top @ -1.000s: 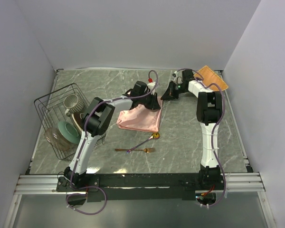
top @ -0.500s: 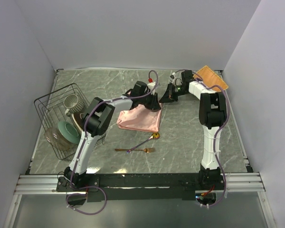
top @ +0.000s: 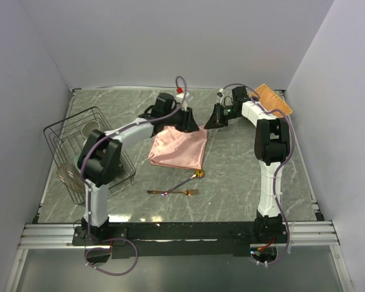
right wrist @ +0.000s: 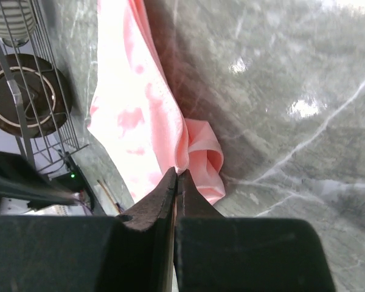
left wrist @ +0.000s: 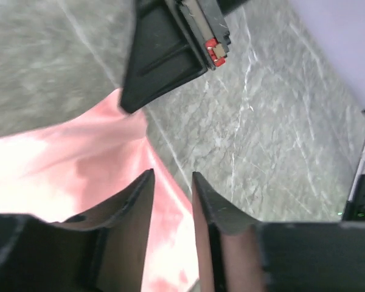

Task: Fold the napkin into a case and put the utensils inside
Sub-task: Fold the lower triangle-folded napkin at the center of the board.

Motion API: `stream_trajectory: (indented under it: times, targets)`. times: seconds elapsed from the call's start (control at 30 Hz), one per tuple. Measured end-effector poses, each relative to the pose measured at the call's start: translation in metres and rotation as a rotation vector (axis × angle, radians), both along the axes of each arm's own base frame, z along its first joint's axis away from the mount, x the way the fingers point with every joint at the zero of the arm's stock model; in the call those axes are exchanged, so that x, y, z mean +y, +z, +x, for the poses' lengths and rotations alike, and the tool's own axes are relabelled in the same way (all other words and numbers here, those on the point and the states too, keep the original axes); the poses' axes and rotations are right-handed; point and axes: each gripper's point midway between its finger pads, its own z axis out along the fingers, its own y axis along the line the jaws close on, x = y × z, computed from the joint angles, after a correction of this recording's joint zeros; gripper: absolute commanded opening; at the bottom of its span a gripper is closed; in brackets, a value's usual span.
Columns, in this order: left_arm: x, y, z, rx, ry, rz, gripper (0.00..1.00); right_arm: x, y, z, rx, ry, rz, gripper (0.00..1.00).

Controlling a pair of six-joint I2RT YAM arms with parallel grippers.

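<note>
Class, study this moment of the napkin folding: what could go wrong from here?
1. The right gripper is shut on only a bunched corner of the napkin; a pull may slip it free or skew the fold.
2. The left gripper stands open over the cloth, so that side may flop.
3. The spoon and fork lie close beside the napkin's near edge; dragging cloth might shove them.

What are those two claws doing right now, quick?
Left gripper: open, fingers parted just over the napkin.
Right gripper: shut, pinching a bunched edge of the napkin.
</note>
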Motion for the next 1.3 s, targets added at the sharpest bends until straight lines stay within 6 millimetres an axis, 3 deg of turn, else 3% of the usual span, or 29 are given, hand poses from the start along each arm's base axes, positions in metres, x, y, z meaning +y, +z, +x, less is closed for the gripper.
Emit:
stream_trajectory:
  times: [0.07,0.13,0.27,0.33,0.67,0.97,1.3]
  targets:
    - [0.018,0.01,0.002,0.013,0.036,-0.008,0.31,0.0,0.002,0.002,-0.02,0.009,-0.002,0.0]
    - [0.041,0.004,0.006,0.057,0.089,-0.008,0.29,0.002,0.002,0.001,-0.032,0.026,-0.005,0.0]
    - [0.092,-0.046,0.005,0.223,0.216,0.048,0.25,0.003,-0.002,-0.006,-0.051,0.073,-0.021,0.0]
    - [0.105,-0.066,-0.001,0.297,0.253,0.076,0.24,0.007,-0.004,-0.01,-0.067,0.105,-0.03,0.0]
    - [0.107,-0.107,-0.018,0.472,0.323,0.108,0.19,0.03,-0.012,-0.038,-0.159,0.276,-0.083,0.0]
    - [0.108,-0.108,-0.017,0.509,0.355,0.089,0.2,0.037,-0.005,-0.071,-0.31,0.443,-0.176,0.0]
    - [0.111,-0.108,-0.015,0.542,0.389,0.058,0.22,0.044,-0.028,-0.089,-0.437,0.635,-0.304,0.0]
